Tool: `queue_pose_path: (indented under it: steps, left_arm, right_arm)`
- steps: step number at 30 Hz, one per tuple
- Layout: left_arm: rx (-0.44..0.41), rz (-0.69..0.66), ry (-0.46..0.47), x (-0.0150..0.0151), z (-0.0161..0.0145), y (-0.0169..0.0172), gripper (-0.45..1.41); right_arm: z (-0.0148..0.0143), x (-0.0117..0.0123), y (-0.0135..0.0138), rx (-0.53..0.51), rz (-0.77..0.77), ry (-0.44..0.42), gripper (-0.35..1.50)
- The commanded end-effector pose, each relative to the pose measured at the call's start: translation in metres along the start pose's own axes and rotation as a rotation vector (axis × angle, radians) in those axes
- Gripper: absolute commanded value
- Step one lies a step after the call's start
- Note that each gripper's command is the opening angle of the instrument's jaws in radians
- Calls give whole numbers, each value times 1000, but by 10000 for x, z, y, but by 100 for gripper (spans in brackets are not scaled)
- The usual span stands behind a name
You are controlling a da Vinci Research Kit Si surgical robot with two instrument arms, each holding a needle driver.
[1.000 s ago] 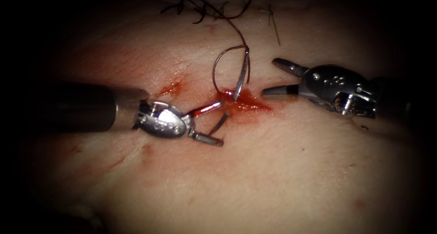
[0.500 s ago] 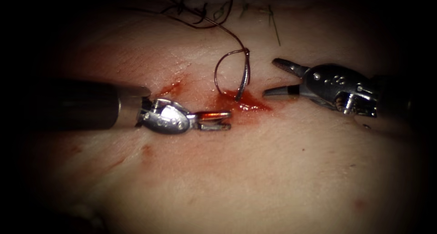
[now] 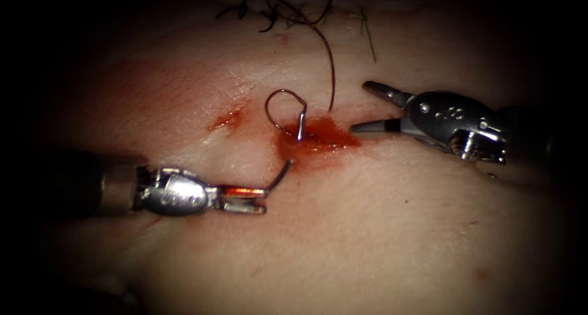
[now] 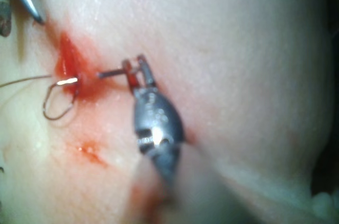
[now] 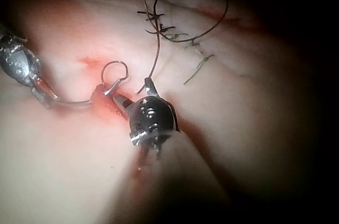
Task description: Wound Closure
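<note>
Endoscope view: left tool [image 3: 260,200] clamped on needle [image 3: 279,175] tip end, now drawn left-near; swaged end [image 3: 301,126] sinks into cut [image 3: 318,136]; thread [image 3: 278,110] loop smaller. Right tool [image 3: 367,110] spread, empty.

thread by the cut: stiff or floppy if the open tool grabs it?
Likely floppy: the thread curls into a small loop beside the needle and trails off in a loose curve. Probably light. It may be slippery, since it lies by the red fluid.
</note>
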Motion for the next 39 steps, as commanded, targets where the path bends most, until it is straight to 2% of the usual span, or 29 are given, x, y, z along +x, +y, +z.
queue_pose_path:
  steps: [1, 5, 11, 17, 20, 23, 25, 31, 34, 39]
  left_arm:
    - [-6, -1, 6, -2, 4, 6, -45]
    - [-12, -14, 17, 19, -9, 14, -45]
    - [2, -11, 22, 61, -28, 16, -45]
    - [-25, -26, 47, 98, -40, 43, -45]
    - [-65, -26, 41, 117, -43, 70, -45]
    - [-64, -20, 42, 127, -49, 73, -45]
    - [-40, -5, 28, 135, -55, 67, -45]
    - [138, 16, 48, 168, -91, 9, -45]
    - [233, 41, 68, 187, -112, -28, -45]
    - [280, 36, 66, 192, -120, -46, -45]
  right_arm:
    - [8, -2, -6, 14, 21, -15, 116]
    - [6, 1, -18, 25, 124, -22, 118]
    - [3, 3, -34, 52, 182, -50, 121]
    - [1, 0, -36, 69, 206, -80, 121]
    - [2, 1, -36, 72, 207, -79, 121]
    - [3, 1, -37, 71, 206, -79, 121]
    - [4, 1, -37, 71, 200, -81, 121]
    - [14, -4, -48, 89, 70, -121, 121]
    - [25, -12, -62, 110, -70, -162, 121]
    - [44, -8, -65, 20, -159, -182, 126]
